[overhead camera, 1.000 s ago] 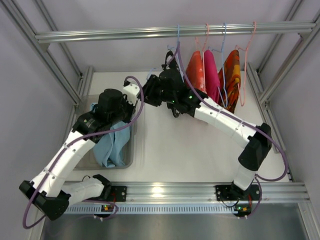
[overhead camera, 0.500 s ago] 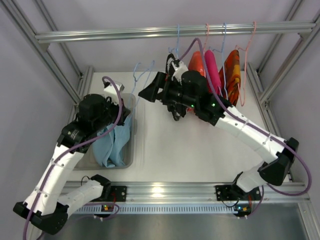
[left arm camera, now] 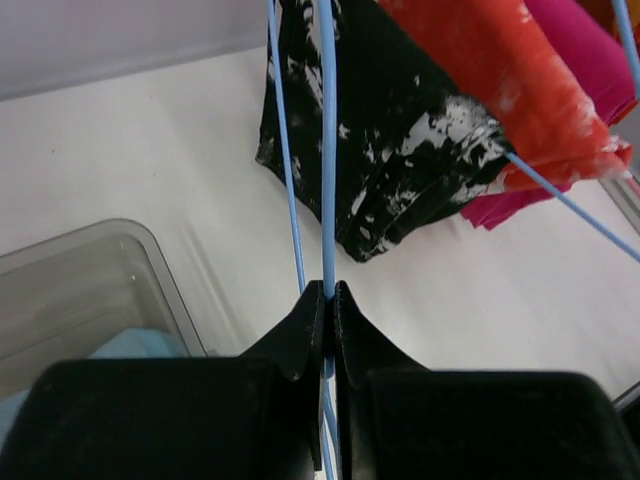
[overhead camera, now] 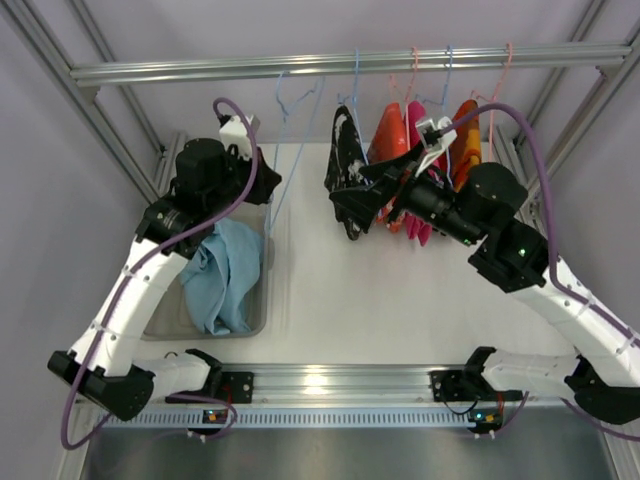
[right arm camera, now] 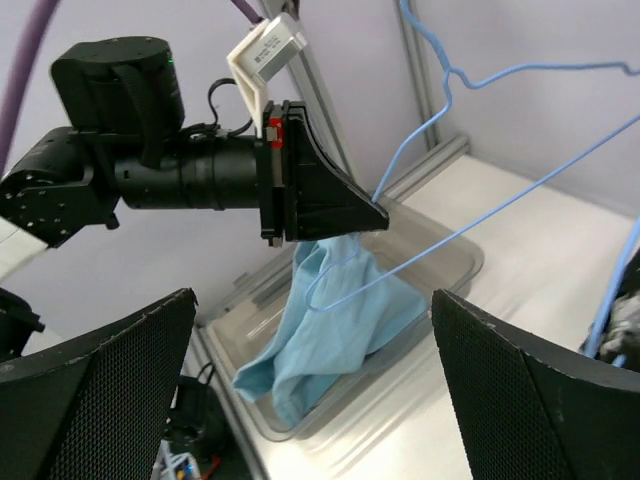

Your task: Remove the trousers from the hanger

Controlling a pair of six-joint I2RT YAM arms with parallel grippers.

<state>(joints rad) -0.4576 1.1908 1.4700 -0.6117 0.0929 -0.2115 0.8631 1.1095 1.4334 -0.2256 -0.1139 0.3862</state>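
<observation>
Overhead, metal rail (overhead camera: 200, 68); below, white table (overhead camera: 340, 300).

I counted five hangers in all: three pale blue wire hangers (left arm camera: 328, 180) and two pink wire hangers (overhead camera: 413, 70). Four garments hung there: one pair of black-and-white speckled trousers (overhead camera: 345, 165), one orange-red cloth (overhead camera: 388, 135), one magenta cloth (overhead camera: 413, 118), one orange patterned cloth (overhead camera: 466, 115). One crumpled light blue cloth (overhead camera: 225, 275) lay in one clear plastic bin (overhead camera: 265, 290).
</observation>
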